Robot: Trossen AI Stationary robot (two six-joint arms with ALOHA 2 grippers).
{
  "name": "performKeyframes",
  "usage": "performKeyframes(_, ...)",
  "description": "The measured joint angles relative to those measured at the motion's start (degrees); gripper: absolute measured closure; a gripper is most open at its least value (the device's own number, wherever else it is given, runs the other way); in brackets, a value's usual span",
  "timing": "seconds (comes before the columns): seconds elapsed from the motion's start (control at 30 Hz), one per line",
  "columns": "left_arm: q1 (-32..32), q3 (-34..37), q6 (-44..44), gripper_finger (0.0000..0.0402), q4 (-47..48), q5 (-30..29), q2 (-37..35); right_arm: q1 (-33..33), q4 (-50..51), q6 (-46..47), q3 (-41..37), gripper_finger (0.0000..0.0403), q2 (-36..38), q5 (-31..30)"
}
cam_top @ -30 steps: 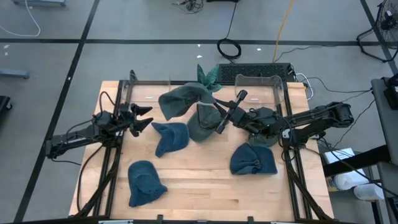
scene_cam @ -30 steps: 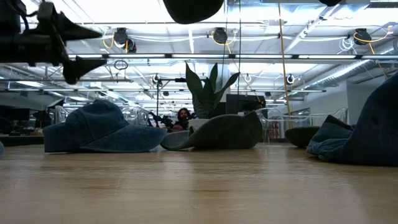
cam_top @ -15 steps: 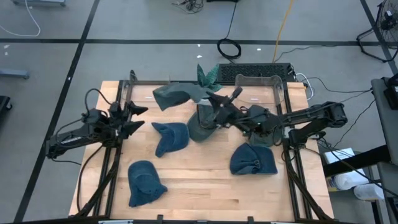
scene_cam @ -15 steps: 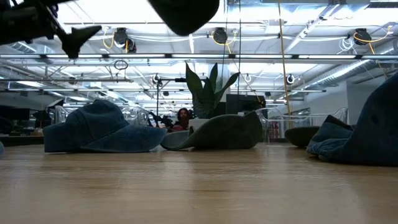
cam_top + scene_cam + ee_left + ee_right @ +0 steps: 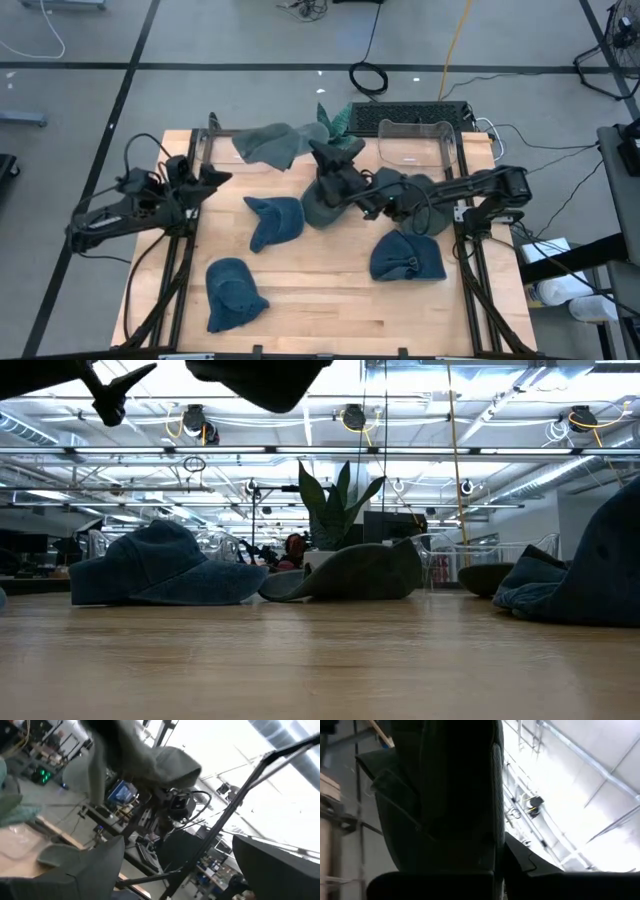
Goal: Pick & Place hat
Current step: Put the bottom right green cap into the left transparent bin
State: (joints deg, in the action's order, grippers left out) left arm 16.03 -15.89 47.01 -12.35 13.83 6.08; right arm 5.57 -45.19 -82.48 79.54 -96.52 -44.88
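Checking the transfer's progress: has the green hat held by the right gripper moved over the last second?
Yes. The green hat has travelled toward the table's far-left corner, away from the plant.

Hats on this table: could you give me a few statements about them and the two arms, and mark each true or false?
1. The right gripper holds a grey-green hat up in the air. True.
2. The left gripper is shut on a blue hat. False: it is open and holds nothing.
3. Three blue hats lie on the table. True.
4. The clear bin at the table's back holds a hat. False: no hat shows in it.
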Motion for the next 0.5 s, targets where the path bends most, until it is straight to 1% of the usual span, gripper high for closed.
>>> performKeyframes(0.07,0.0,-0.28,0.99,0.0023,-0.13,-0.22,1.28,0.17,0.26,-2.5,1.04,0.0403,-0.29,0.57)
performKeyframes(0.17,0.0,-0.47,1.91,0.0023,-1.82,-0.44,3.42,0.45,0.07,-3.07,1.51,0.0403,-0.21,4.85)
performKeyframes(0.4,0.0,-0.49,5.28,0.0023,-12.0,-0.81,8.38,1.28,-1.76,-7.96,1.51,0.0403,-0.17,9.07)
performKeyframes(0.5,0.0,-0.49,7.8,0.0023,-13.61,-0.35,10.09,1.31,-1.68,-10.94,1.51,0.0403,-0.17,10.91)
